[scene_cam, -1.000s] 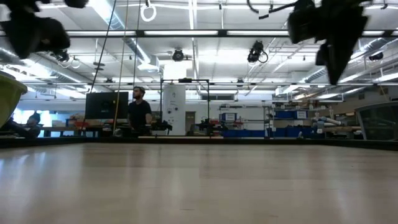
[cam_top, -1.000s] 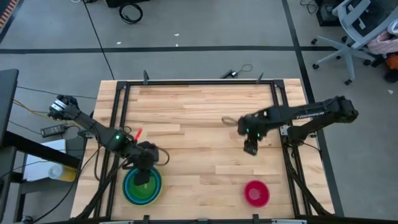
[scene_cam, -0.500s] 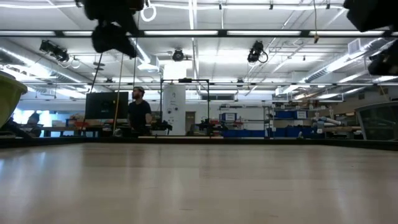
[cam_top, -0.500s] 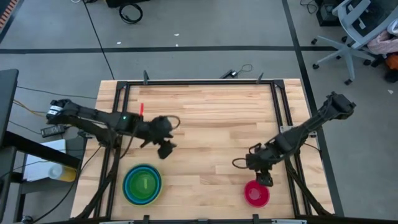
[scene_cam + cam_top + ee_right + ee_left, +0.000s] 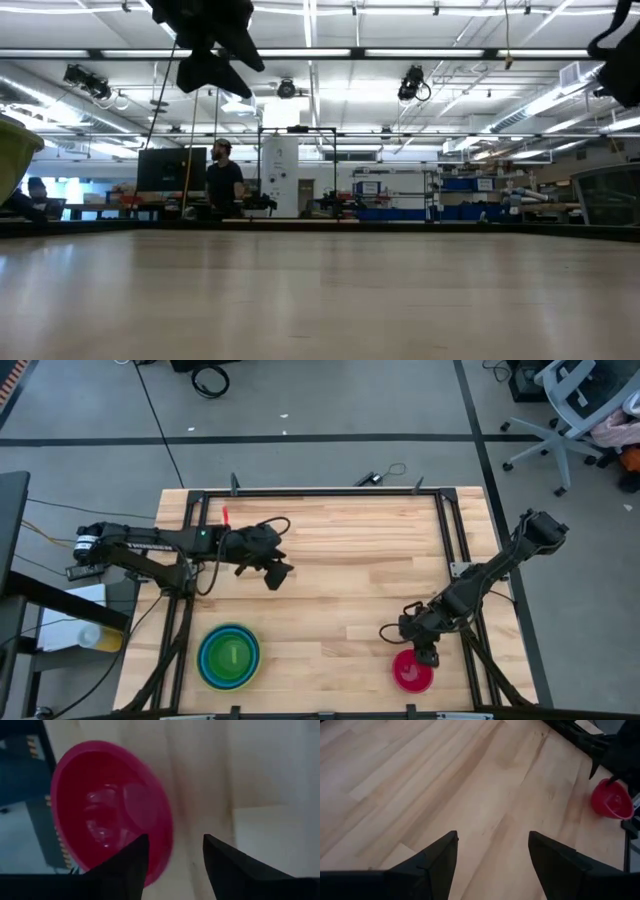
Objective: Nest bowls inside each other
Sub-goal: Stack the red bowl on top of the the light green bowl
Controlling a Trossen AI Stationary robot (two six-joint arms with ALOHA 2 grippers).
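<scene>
A large lime green bowl (image 5: 229,656) stands near the table's front left, with blue bowls and a small green bowl (image 5: 231,654) nested inside it. Its rim shows at the low view's left edge (image 5: 15,150). A small red-pink bowl (image 5: 410,674) (image 5: 105,805) sits upright at the front right. My right gripper (image 5: 428,655) (image 5: 176,840) is open just above that bowl's far right rim, one finger over the inside and one outside. My left gripper (image 5: 278,573) (image 5: 492,835) is open, held high over bare wood at the table's middle left.
A black metal frame (image 5: 320,492) runs around the wooden tabletop (image 5: 330,560). Bare wood lies between the two bowl spots. Cables and a small dark item (image 5: 375,478) lie at the far edge. A person (image 5: 222,180) stands far off in the room behind.
My left gripper has left the nested stack, rising and swinging toward the far side and the table's middle, and it has turned. My right gripper has swung from the middle right toward the near edge and come down onto the red-pink bowl's rim. The bowls have not moved.
</scene>
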